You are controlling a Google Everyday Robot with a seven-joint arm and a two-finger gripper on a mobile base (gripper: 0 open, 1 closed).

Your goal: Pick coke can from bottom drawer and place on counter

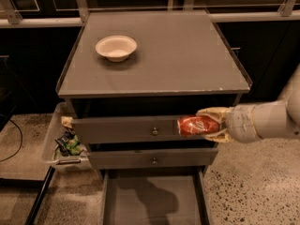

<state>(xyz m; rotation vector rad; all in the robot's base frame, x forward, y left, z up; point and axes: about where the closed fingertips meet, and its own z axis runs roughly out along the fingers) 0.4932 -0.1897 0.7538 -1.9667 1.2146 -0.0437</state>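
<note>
The coke can (198, 125) is red-orange with pale script along its side, and it lies on its side in the air. It hangs in front of the top drawer (122, 129), just right of that drawer's knob. The bottom drawer (154, 203) stands pulled out well below, a shadow across its grey floor. My gripper (208, 124) clamps the can from the right, one pale finger above and one below. A white bowl (116, 47) sits on the counter (178, 55). A bin (49, 135) left of the cabinet holds snack packets.

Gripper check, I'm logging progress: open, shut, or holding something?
Gripper: jaws shut on the small red-orange metal coke can, before the top grey drawer front.
</note>
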